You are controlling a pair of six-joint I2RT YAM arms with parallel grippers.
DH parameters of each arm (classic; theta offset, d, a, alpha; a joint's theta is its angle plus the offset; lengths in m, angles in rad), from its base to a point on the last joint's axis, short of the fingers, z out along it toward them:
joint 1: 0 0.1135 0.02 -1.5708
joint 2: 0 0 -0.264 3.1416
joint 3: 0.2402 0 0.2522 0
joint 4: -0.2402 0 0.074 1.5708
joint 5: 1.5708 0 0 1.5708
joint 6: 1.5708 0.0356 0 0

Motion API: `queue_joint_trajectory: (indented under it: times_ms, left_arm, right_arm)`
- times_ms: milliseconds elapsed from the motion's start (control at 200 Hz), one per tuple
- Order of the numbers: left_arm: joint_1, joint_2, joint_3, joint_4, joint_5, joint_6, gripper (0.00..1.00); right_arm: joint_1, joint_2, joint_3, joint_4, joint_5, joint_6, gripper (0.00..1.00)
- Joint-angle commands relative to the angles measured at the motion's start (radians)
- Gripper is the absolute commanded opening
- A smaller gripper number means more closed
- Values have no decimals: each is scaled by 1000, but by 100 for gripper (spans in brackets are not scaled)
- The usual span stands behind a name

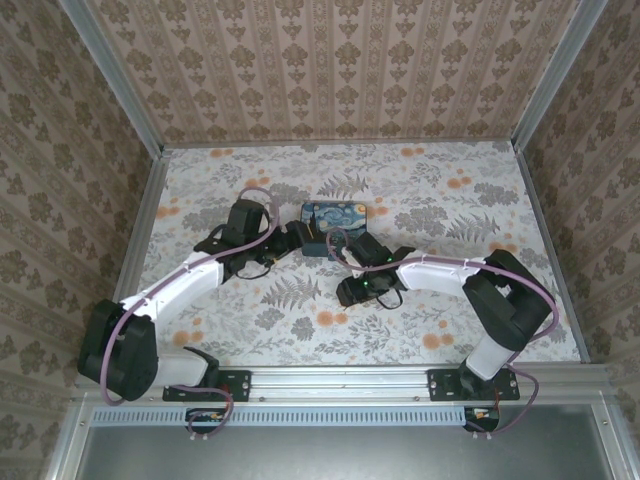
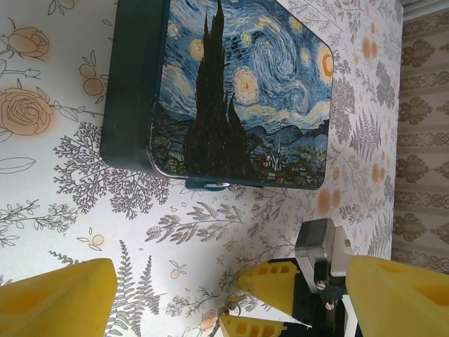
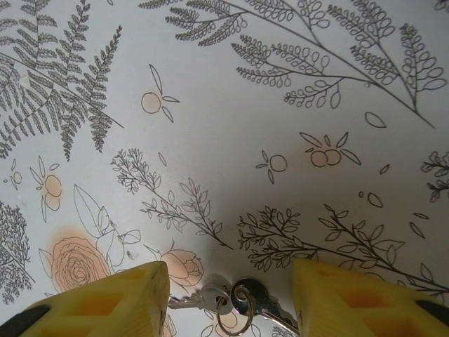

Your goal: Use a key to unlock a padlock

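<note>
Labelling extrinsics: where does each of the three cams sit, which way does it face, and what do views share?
Top external: above and behind the bases, looking down on the floral table; both arms show whole.
Left wrist: on the left arm, low over the table, facing the painted box; the left end effector shows its yellow fingers at the bottom corners.
Right wrist: close above the table, facing down; the right end effector straddles the keys.
Shared: painted box in top external and left wrist; keys in both wrist views.

left arm (image 1: 175, 285) & right arm (image 1: 440, 270): white link shells w/ black joints n bases, purple cable (image 1: 122, 322) looped along each, chunky yellow wedge fingers (image 3: 105, 305) w/ hollow cutouts
</note>
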Motion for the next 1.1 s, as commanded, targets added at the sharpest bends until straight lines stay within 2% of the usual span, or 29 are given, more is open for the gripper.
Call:
queue_joint_trajectory:
  times_ms: [0, 475, 695, 1090]
  left_arm:
    - [9, -14, -16, 27, 15, -20, 87]
    - [9, -11, -33, 58, 26, -32, 87]
    - [8, -13, -34, 60, 29, -35, 87]
    - [31, -37, -40, 46, 32, -30, 87]
  right_arm:
    - [20, 15, 5, -16, -40, -19, 49]
    - [80, -87, -80, -87, -8, 2, 46]
    - [93, -133, -28, -180, 119, -39, 52]
    - [129, 6, 123, -325, 236, -186, 54]
